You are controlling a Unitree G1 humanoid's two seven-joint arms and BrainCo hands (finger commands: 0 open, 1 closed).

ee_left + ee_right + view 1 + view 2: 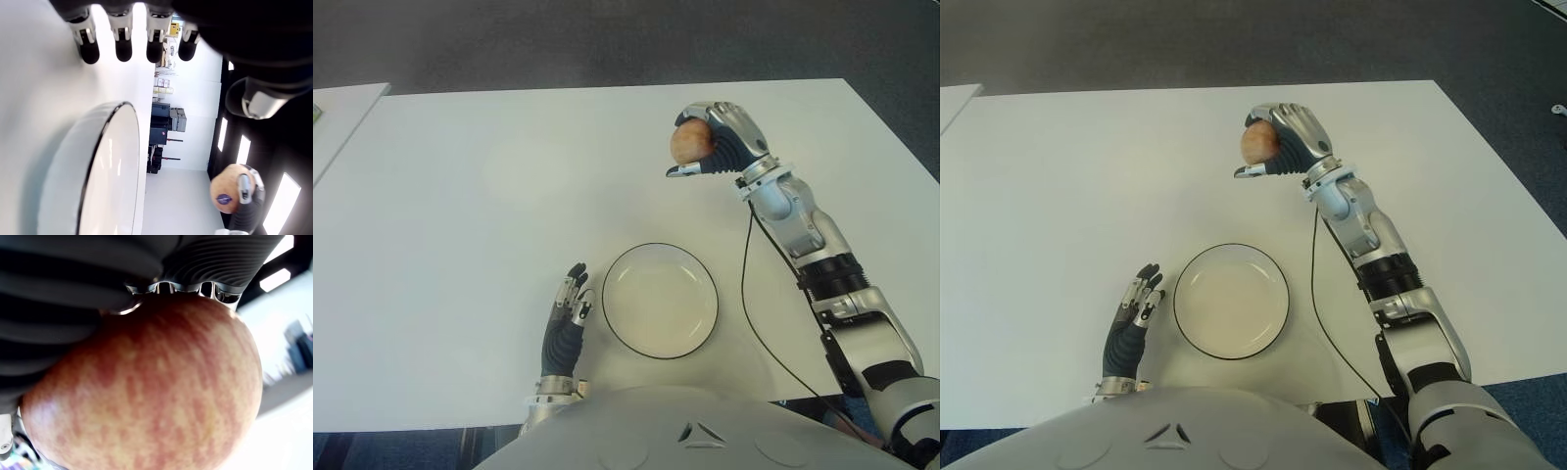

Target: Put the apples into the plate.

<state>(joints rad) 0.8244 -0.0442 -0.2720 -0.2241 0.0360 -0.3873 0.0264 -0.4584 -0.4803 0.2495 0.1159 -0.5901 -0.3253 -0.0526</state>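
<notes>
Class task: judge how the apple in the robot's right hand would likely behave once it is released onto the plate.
The apple is round, so it may roll. The plate has a raised rim, likely stopping it. The right hand wraps it without denting, suggesting firmness.

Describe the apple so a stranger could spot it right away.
Start at the white table, then find the round black-rimmed plate near the robot. Beyond it, the right hand grips the apple, the only red-yellow thing in sight.
</notes>
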